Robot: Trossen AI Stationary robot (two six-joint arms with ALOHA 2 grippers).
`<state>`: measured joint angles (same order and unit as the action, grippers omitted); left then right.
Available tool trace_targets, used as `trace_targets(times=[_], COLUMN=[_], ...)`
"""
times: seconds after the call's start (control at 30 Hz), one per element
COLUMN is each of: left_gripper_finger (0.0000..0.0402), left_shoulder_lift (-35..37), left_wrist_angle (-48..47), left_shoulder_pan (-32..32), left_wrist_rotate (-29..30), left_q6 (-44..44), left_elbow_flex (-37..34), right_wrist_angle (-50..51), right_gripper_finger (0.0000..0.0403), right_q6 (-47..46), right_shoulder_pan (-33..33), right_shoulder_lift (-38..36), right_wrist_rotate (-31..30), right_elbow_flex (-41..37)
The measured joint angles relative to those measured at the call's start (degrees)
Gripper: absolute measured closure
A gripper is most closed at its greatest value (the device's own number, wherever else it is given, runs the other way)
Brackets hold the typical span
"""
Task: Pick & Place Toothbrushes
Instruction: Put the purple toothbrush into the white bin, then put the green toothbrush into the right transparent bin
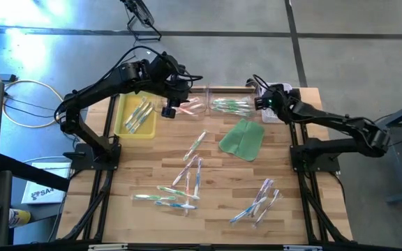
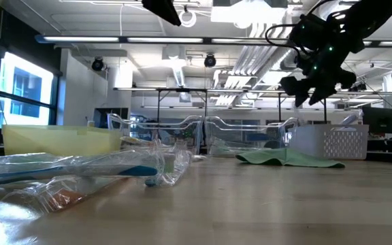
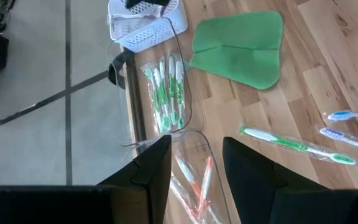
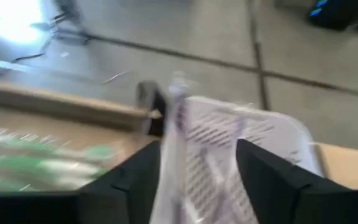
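Wrapped toothbrushes (image 2: 67,167) lie nearest in the low view, on the tabletop (image 1: 222,202); more are scattered across its middle and near side in the high view, some in the yellow tray (image 1: 125,127), orange ones in a clear bin (image 3: 197,180) and green ones in the second clear bin (image 3: 166,93); the green cloth (image 1: 243,139) lies flat beside them. The left gripper (image 3: 197,163) hangs over the bin of orange brushes, its arm bent at the elbow and reaching across the far edge, jaws parted and empty. The right gripper (image 4: 199,163) is stretched from the right side to the white slotted basket (image 4: 253,143) at the far corner, jaws apart around a wrapped toothbrush (image 4: 179,155); whether they grip it I cannot tell.
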<state>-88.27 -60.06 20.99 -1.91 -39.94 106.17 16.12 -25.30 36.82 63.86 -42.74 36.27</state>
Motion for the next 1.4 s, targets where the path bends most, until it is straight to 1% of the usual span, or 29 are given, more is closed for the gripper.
trace_targets(times=[0.1, 0.23, 0.33, 0.5, 0.57, 0.73, 0.93, 1.1, 1.2, 1.4], left_gripper_finger=[0.0264, 0.0264, 0.0264, 0.0264, 0.0264, 0.0264, 0.0264, 0.0267, 0.0286, 0.0363], left_shoulder_lift=[0.0, 0.0, 0.0, 0.0, 0.0, 0.0, 0.0, 0.0, 0.14, 3.04], left_wrist_angle=[-0.15, -0.15, -0.12, -0.08, -0.06, 0.29, 0.53, 2.39, 6.64, 16.38], left_shoulder_pan=[0.0, 0.0, 0.0, 0.0, 0.0, 0.0, -0.02, -0.04, -0.92, -2.86], left_wrist_rotate=[0.0, 0.0, 0.0, 0.02, 0.0, 0.02, -0.04, -0.07, -0.04, -0.09], left_q6=[0.0, 0.0, -0.02, -0.07, -0.11, -0.46, -0.56, -0.8, -1.78, -3.37], left_elbow_flex=[0.0, 0.0, 0.0, 0.0, 0.0, 0.0, 0.0, 0.0, -1.74, -11.88], right_wrist_angle=[0.0, -0.21, -1.11, -5.58, -7.94, -13.41, -15.94, -15.96, -15.96, -15.99], right_gripper_finger=[0.0173, 0.0182, 0.0201, 0.0237, 0.0252, 0.0282, 0.0317, 0.0363, 0.0393, 0.04], right_q6=[0.53, 1.71, 1.7, 1.36, 1.51, 3.32, 6.61, 8.55, 9.15, 11.24], right_shoulder_pan=[-0.02, -0.04, -0.4, -2.68, -3.68, -6.75, -10.55, -13.44, -15.08, -18.33], right_shoulder_lift=[-0.7, -3.26, -6.08, -10.23, -11.61, -12.24, -12.07, -12.07, -12.07, -12.07], right_wrist_rotate=[-3.19, -2.8, 1.26, 12.84, 16.54, 24.27, 28.39, 29.87, 31.97, 34.52], right_elbow_flex=[0.0, 0.0, 0.0, 0.0, 0.0, 0.0, 0.0, 0.0, 0.0, 0.0])
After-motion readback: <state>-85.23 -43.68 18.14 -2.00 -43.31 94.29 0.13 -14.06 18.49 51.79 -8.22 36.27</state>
